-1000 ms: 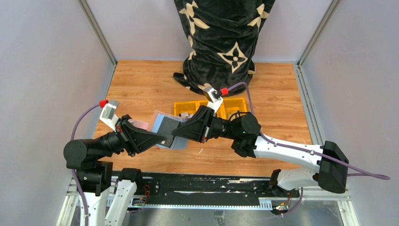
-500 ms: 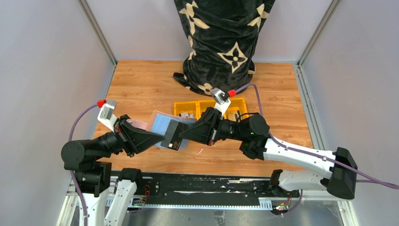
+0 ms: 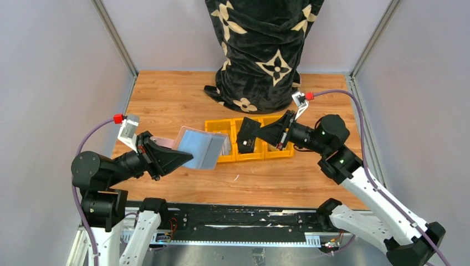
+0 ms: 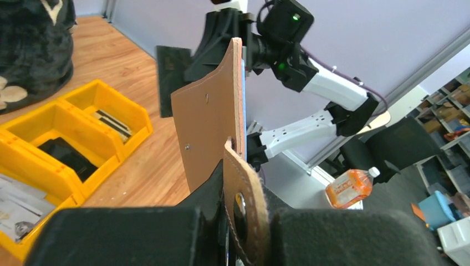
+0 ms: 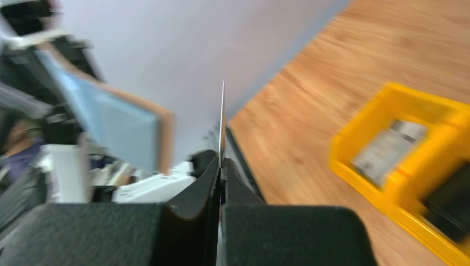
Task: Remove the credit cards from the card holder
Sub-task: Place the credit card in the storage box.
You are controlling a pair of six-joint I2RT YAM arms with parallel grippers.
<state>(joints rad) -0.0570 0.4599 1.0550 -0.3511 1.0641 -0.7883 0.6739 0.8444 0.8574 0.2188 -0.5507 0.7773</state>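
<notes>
Over the yellow tray [image 3: 260,157], right end effector [image 3: 265,137] pinched a credit card [image 3: 247,134]; left end effector [image 3: 176,158] clamped card holder [image 3: 199,147].

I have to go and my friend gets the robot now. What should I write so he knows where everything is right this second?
Left gripper: shut on the card holder, held up on edge.
Right gripper: shut on a dark credit card, above the yellow tray.
Done: that card is out of the holder; grey cards already lie in the tray.
Left: no card shows in the holder. Probably drop the held card in the tray.
</notes>
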